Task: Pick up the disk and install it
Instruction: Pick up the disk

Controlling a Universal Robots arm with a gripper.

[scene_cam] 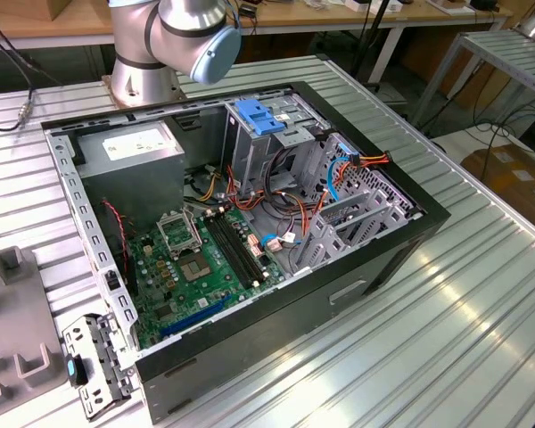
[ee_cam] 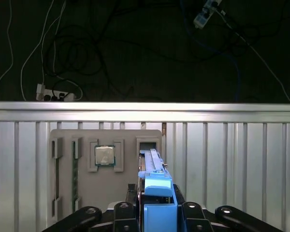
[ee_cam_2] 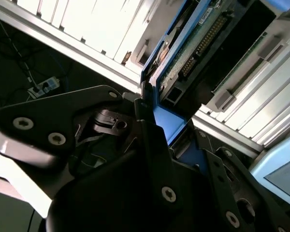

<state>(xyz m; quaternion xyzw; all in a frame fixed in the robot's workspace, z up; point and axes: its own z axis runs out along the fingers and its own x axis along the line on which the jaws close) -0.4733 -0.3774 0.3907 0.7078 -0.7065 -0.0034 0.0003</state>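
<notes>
The gripper (ee_cam: 156, 200) is seen closed narrowly on the disk (ee_cam: 152, 169), whose bright blue carrier rail is clamped between the black fingers (ee_cam: 180, 199). In the first wrist view the disk is presented edge-on above a grey fixture tray (ee_cam: 130, 179), and its far end is lined up with an open slot in that tray. It is lifted clear of the slot. A processor chip (ee_cam: 105, 155) is held in a neighbouring recess of the tray, which is placed near one edge of the slatted aluminium table (ee_cam: 232, 164).

In the second wrist view the green circuit board and connector on the underside of the disk (ee_cam_2: 193, 43) are shown beside the blue rail.

In the exterior view an open computer case (scene_cam: 428, 212) is laid on its side in the middle of the table. A blue-topped drive cage (scene_cam: 259, 116) is fixed at its far side, and a green motherboard (scene_cam: 205, 259) is exposed inside. The arm (scene_cam: 187, 31) is mounted at the far edge.
</notes>
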